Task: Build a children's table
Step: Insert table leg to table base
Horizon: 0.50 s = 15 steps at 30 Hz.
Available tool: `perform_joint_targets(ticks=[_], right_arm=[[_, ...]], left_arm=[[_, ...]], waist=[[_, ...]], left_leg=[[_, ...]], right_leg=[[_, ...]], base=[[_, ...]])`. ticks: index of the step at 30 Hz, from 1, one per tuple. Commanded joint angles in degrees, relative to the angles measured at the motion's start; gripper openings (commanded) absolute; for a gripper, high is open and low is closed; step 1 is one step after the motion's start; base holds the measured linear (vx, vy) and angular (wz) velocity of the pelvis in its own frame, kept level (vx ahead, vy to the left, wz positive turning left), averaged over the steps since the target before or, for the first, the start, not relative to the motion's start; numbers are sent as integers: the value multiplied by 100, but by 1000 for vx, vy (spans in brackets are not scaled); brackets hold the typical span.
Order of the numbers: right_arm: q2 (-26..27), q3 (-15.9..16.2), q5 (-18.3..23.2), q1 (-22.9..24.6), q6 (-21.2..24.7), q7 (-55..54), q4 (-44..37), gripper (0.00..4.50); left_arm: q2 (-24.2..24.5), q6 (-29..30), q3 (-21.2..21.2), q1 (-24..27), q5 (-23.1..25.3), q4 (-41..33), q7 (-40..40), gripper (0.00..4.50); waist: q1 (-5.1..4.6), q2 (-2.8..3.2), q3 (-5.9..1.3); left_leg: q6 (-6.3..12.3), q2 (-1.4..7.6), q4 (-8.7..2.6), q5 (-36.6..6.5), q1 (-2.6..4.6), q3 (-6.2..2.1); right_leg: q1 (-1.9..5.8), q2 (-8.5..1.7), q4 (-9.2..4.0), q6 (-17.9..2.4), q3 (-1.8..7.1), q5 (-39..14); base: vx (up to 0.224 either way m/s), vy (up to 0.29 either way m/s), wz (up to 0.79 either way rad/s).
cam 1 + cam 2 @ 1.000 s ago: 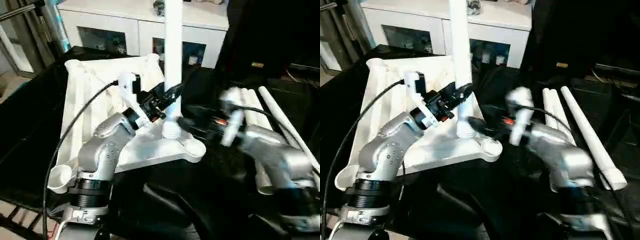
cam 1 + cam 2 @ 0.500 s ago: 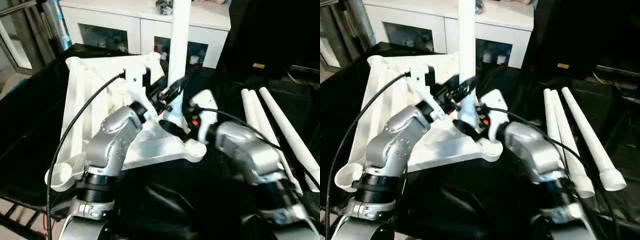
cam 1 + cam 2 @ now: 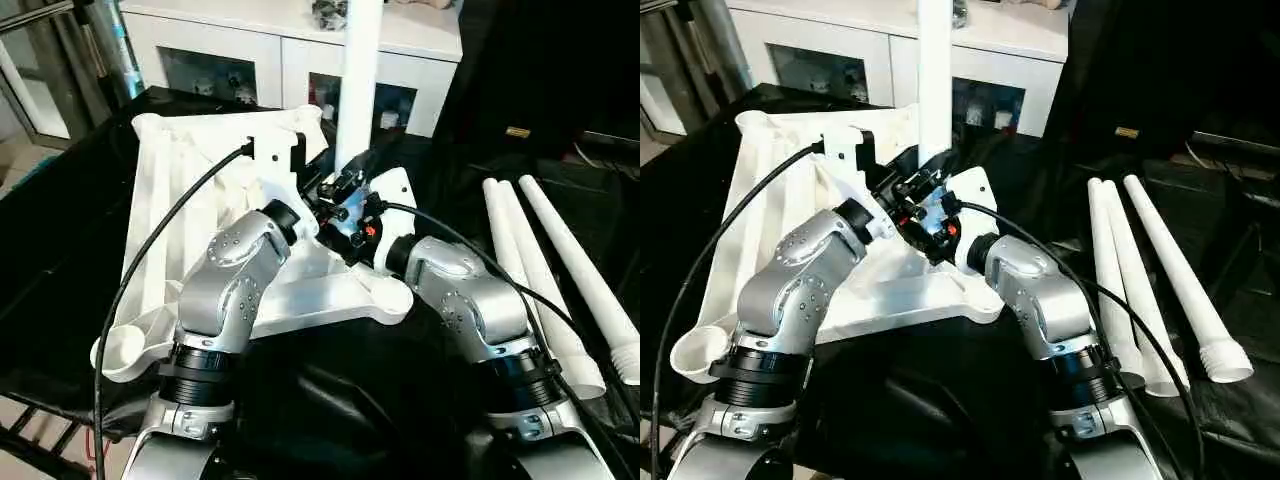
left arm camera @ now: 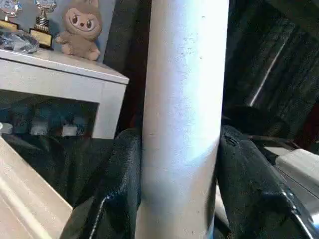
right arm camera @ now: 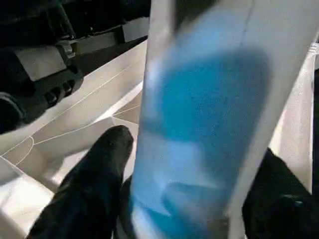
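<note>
The white square tabletop (image 3: pixel 200 220) lies upside down on a black-covered counter (image 3: pixel 60 250), its ribbed underside up and round corner sockets (image 3: pixel 122 348) at its corners. One white tubular leg (image 3: pixel 358 80) is held upright beside the socket at the corner nearest the two grippers, rising out of the top of the head views. The left gripper (image 4: pixel 179 164) is clamped on this leg low on its shaft: in the left wrist view its two black fingers (image 4: pixel 117 184) press against opposite sides of the white tube. The right gripper (image 5: pixel 194 199) reaches in from the other side at the base of the same leg; its black fingers (image 5: pixel 94 184) flank the tube on either side, but whether they press on it or stand slightly off it cannot be told. Three further white legs (image 3: pixel 1140 280) lie side by side on the counter to the robot's right, well apart from the tabletop, with their wider ends toward the robot. Behind the counter stands a white cabinet (image 3: pixel 250 50) with glass doors, and a plush toy (image 4: pixel 82 30) sits on its top.
</note>
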Motion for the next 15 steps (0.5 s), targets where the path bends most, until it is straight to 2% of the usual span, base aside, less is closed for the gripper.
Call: perform_joint_targets(ticks=[1, 2, 6, 7, 8, 10, 13, 15], right_arm=[[20, -48, 78, 41, -7, -2, -79, 267], [51, -50, 91, 62, -7, 29, -85, 263], [76, -44, 118, 75, 14, 81, -89, 261], [90, -49, 140, 62, 14, 116, -69, 261], [90, -49, 140, 62, 14, 116, -69, 261], [79, -49, 178, 53, 7, 203, -56, 261], [-6, -53, 328, 102, -8, 510, -112, 260], [-118, -81, 531, 200, -15, 888, -271, 260]], left_arm=[[-5, -23, 3, -112, 65, 15, 116, 196], [-2, -14, 15, -109, 51, 14, 137, 196], [2, 3, 31, -85, 43, -21, 146, 196], [-18, 34, 78, -68, 11, -56, 200, 196], [-18, 34, 78, -68, 11, -56, 200, 196], [-26, 195, 106, -44, -175, -156, 94, 252], [2, 304, 79, 45, -430, -336, -185, 275], [69, 353, 83, 84, -606, -406, -425, 302]], waist=[[-6, -56, -449], [-6, -76, -447], [-3, -87, -442], [-8, -115, -439], [0, -96, -441], [-6, -100, -445], [1, -109, -445], [20, -81, -449]], left_leg=[[121, 237, -362, -353, 109, -48], [131, 238, -363, -360, 108, -47], [110, 244, -369, -390, 117, -48], [99, 244, -373, -415, 118, -46], [88, 249, -375, -423, 125, -51], [46, 250, -377, -447, 128, -53], [69, 249, -374, -485, 125, -51], [91, 251, -367, -464, 130, -53]], right_leg=[[311, -375, -286, -1109, 183, -91], [311, -376, -288, -1109, 182, -113], [298, -375, -296, -1091, 180, -207], [296, -371, -300, -1080, 178, -223], [293, -377, -293, -1083, 178, -225], [294, -372, -286, -1095, 176, -156], [301, -376, -283, -1142, 178, -75], [302, -378, -276, -1165, 182, 1]], base=[[0, 0, 0], [0, 0, 0], [0, 0, 0], [0, 0, 0], [0, 0, 0], [0, 0, 0], [0, 0, 0], [0, 0, 0]])
